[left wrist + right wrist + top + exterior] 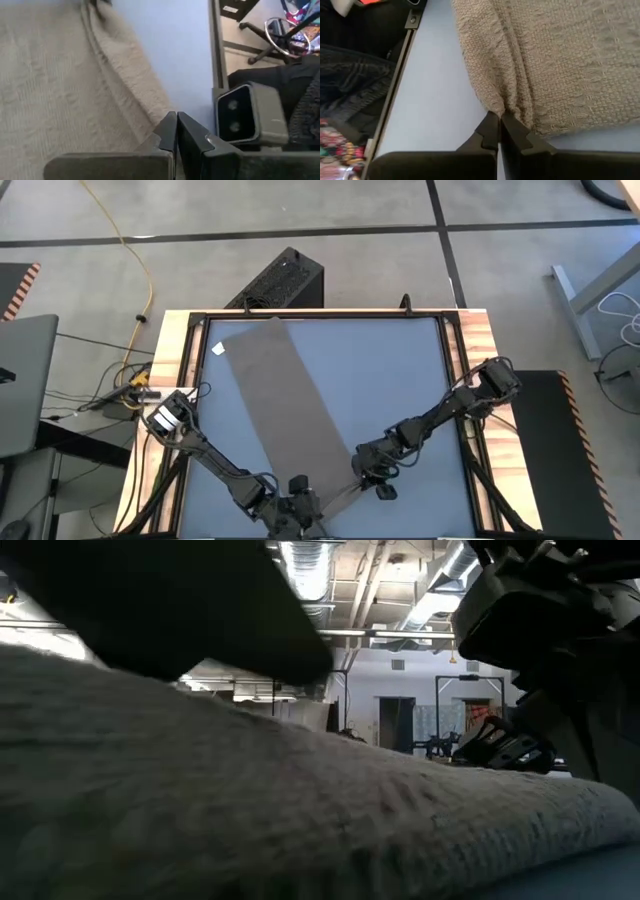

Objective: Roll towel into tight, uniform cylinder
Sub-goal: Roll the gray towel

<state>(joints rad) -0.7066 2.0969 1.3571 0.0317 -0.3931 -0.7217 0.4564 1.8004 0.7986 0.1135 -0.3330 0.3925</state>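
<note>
Two pincers pinch the near end of a towel (280, 405) we judge still unrolled.

We see the towel lying flat as a long strip slanting across the blue table (400, 370), its white tag (219, 349) at the far corner. At the towel's near end, our left pincer (297, 510) has its fingers pressed together on one corner, and the right pincer (498, 121) pinches a bunched fold at the other corner. No turn of the roll shows yet; all the rolling remains.
</note>
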